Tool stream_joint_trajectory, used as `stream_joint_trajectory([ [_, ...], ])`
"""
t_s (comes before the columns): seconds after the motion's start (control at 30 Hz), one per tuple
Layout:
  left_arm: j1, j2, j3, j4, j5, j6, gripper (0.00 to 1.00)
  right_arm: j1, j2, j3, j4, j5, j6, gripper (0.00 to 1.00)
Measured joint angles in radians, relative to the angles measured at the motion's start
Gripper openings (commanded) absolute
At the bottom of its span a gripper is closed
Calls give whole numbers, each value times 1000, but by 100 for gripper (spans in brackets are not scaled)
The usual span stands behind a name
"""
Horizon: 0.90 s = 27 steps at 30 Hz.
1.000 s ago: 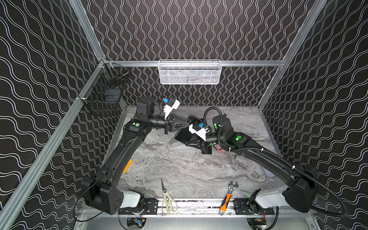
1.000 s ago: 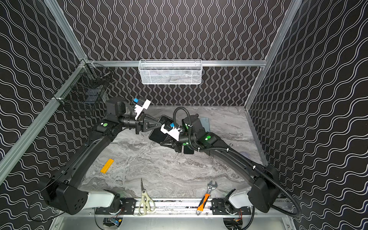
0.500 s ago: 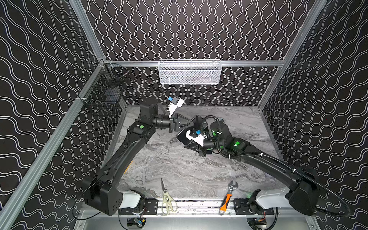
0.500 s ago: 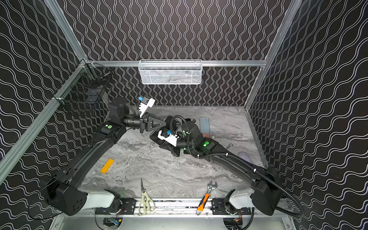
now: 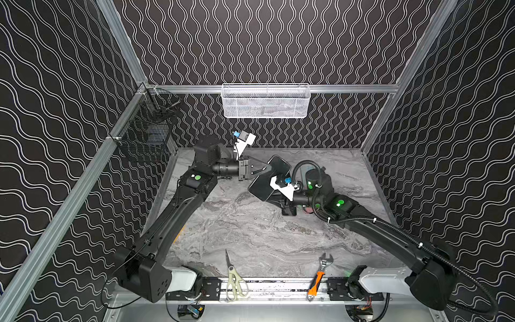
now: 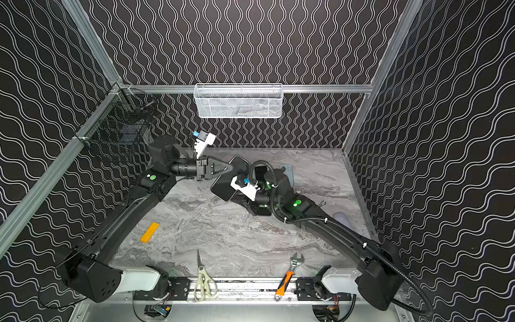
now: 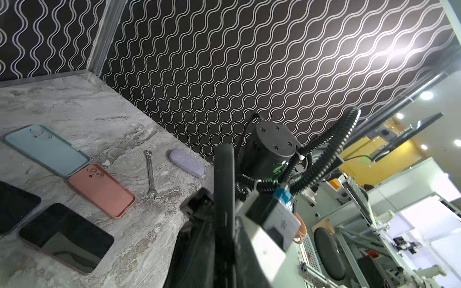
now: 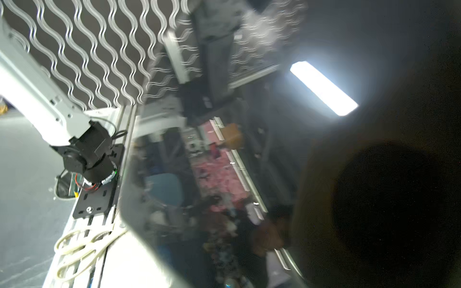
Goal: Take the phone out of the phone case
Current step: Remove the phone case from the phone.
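Observation:
A black phone (image 5: 279, 166) is held tilted above the back middle of the table in both top views; I cannot tell its black case apart from it. My left gripper (image 5: 268, 168) comes in from the left and is shut on the phone's upper edge. In the left wrist view the phone (image 7: 224, 179) shows edge-on, standing up between the jaws. My right gripper (image 5: 269, 195) reaches in from the right, low against the phone's lower end. Its wrist view is filled by the glossy screen (image 8: 199, 189), which hides its jaws.
On the table behind lie a teal case (image 7: 47, 149), a pink case (image 7: 102, 189), another dark phone (image 7: 67, 239), a small spanner (image 7: 150, 174) and a lilac pouch (image 7: 187, 162). Scissors (image 5: 234, 278), an orange-handled wrench (image 5: 319, 278) and an orange block (image 6: 149, 232) lie near the front.
My left gripper has shifted right and towards the back with the phone. The right wrist has turned a little beside the phone's lower end.

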Motion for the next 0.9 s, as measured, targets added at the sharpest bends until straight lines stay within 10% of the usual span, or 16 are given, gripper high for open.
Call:
stream_joint_trajectory([
  [0.47, 84, -127, -167, 79, -229, -383, 0, -156, 34, 43, -63, -537, 165, 55],
  [0.9, 88, -258, -523, 430, -466, -796, 0, -151, 37, -150, 482, -461, 787, 61],
])
